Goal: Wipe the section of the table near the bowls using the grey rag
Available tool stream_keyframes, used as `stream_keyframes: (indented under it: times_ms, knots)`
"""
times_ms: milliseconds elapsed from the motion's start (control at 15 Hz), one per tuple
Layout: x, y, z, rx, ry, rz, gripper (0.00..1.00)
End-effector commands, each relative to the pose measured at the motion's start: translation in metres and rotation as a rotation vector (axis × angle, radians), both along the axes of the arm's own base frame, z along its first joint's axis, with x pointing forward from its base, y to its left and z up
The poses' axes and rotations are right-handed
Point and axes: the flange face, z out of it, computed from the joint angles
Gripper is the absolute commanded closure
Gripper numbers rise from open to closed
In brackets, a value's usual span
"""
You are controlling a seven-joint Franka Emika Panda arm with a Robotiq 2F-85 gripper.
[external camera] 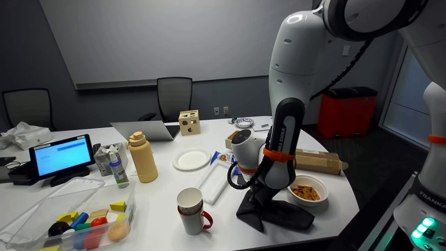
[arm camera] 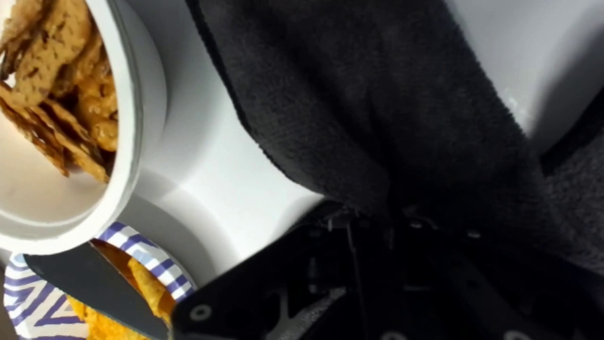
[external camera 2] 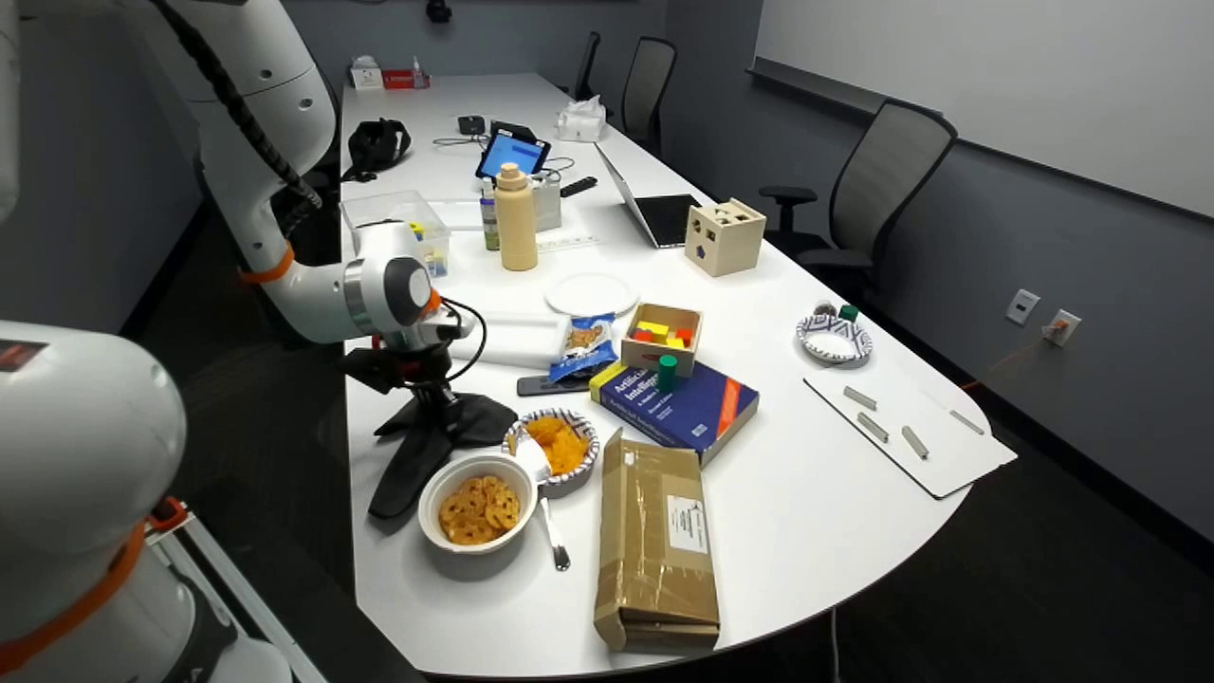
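The dark grey rag [external camera: 289, 215] lies spread on the white table [external camera: 167, 216]. It also shows in an exterior view [external camera 2: 410, 470] and fills the upper middle of the wrist view [arm camera: 349, 89]. My gripper [external camera: 258, 199] points down and is shut on a bunched part of the rag; the fingertips are dark in the wrist view [arm camera: 370, 217]. A white bowl of brown chips [external camera 2: 432, 520] stands close beside the rag, and its rim shows in the wrist view [arm camera: 130, 141]. A patterned bowl of orange chips [external camera 2: 586, 457] stands behind it, partly covered in the wrist view [arm camera: 172, 271].
Stacked mugs [external camera: 193, 221] stand on the table beside the rag. A cardboard box [external camera 2: 654, 550], a spoon handle [external camera 2: 553, 533] and a blue book [external camera 2: 683, 403] lie near the bowls. A white tray [external camera: 214, 183] and a snack packet [external camera 2: 583, 343] lie behind the gripper.
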Motion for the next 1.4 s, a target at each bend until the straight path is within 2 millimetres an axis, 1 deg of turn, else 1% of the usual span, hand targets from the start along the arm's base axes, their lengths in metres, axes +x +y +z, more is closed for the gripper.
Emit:
stream_keyframes:
  times_ms: [0, 133, 400, 600, 733, 867, 1000, 1333]
  knots:
    - [0.02, 0.003, -0.015, 0.078, -0.055, -0.056, 0.98]
    - [0.029, 0.011, -0.015, 0.124, -0.063, -0.072, 0.98]
    - [0.04, 0.036, -0.012, 0.227, -0.051, -0.082, 0.98]
    - [0.039, 0.051, -0.008, 0.275, -0.034, -0.047, 0.98]
    - [0.027, 0.056, -0.005, 0.28, 0.0, 0.049, 0.98]
    - [0.016, 0.056, 0.001, 0.257, 0.046, 0.111, 0.98]
    - [0.004, 0.05, 0.002, 0.19, 0.12, 0.13, 0.98]
    - [-0.018, 0.023, 0.008, -0.007, 0.215, 0.166, 0.98]
